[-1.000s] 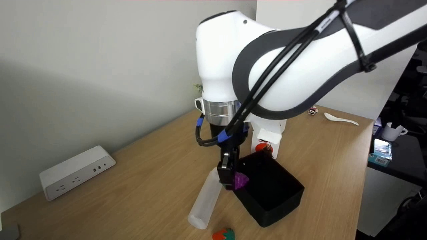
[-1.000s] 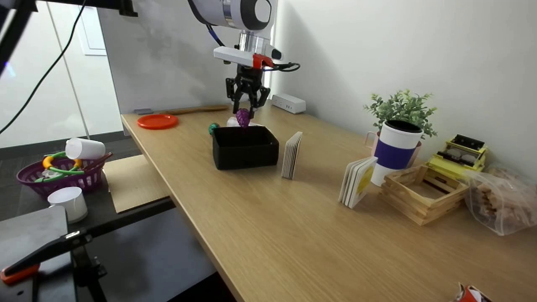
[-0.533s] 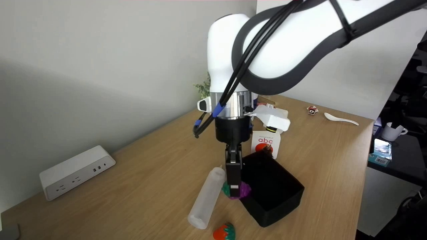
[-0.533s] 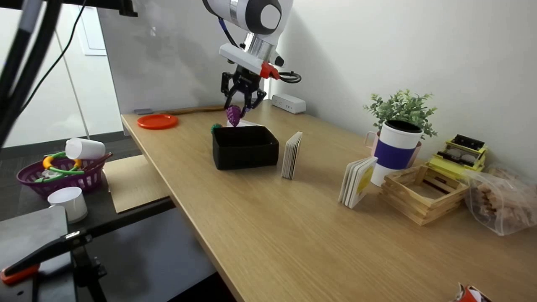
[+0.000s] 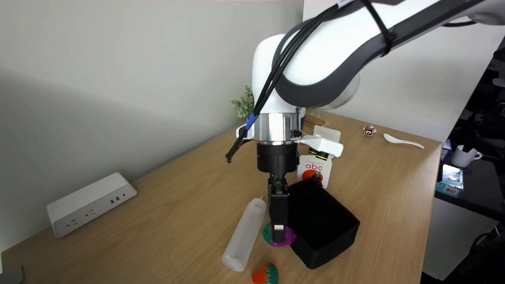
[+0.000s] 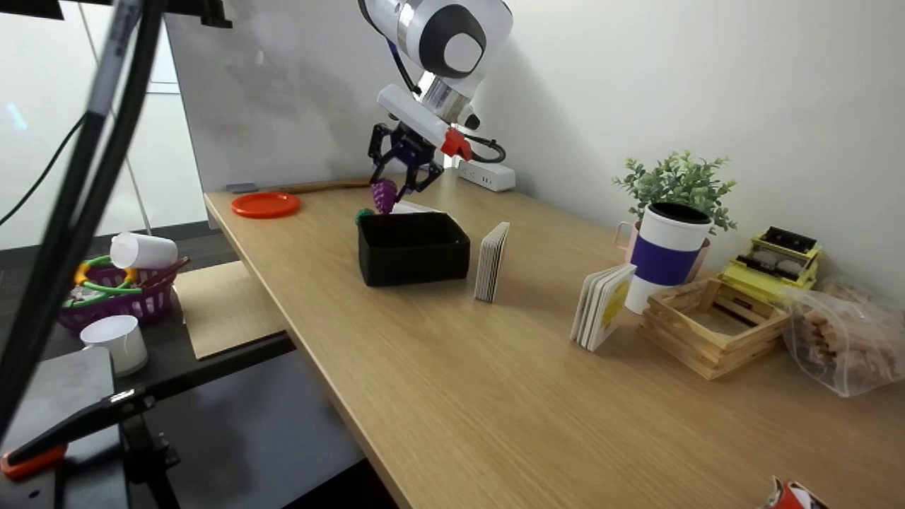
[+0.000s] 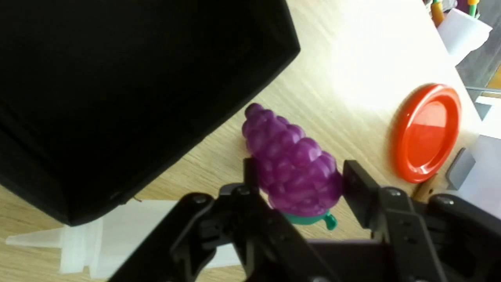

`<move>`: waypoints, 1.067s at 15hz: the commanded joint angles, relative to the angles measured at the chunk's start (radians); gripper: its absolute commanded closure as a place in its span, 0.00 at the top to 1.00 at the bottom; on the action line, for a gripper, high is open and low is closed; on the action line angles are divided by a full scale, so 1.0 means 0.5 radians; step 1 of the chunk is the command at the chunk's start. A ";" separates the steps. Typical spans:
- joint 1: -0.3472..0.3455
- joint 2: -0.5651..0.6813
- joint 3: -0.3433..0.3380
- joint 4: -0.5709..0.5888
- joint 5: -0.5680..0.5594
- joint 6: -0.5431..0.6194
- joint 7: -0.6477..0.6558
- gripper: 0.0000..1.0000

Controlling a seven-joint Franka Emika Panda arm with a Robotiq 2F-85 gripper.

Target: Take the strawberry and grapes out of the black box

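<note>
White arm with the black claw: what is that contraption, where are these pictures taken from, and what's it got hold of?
It's a robot arm; its black gripper pinches things much like a finger and thumb. Two cameras stand apart from it; a third, on its wrist, gives the close-up. The gripper is closed on toy grapes, holding them beside the black box. That box stands on the wooden table, where a toy strawberry, a cloudy plastic bottle and a red plate also lie.
</note>
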 commanded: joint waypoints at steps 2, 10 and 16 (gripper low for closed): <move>-0.043 0.123 0.028 0.080 0.057 -0.059 -0.050 0.31; -0.019 0.214 0.012 0.151 0.024 -0.097 0.016 0.81; -0.008 0.202 -0.002 0.129 0.022 -0.057 0.067 1.00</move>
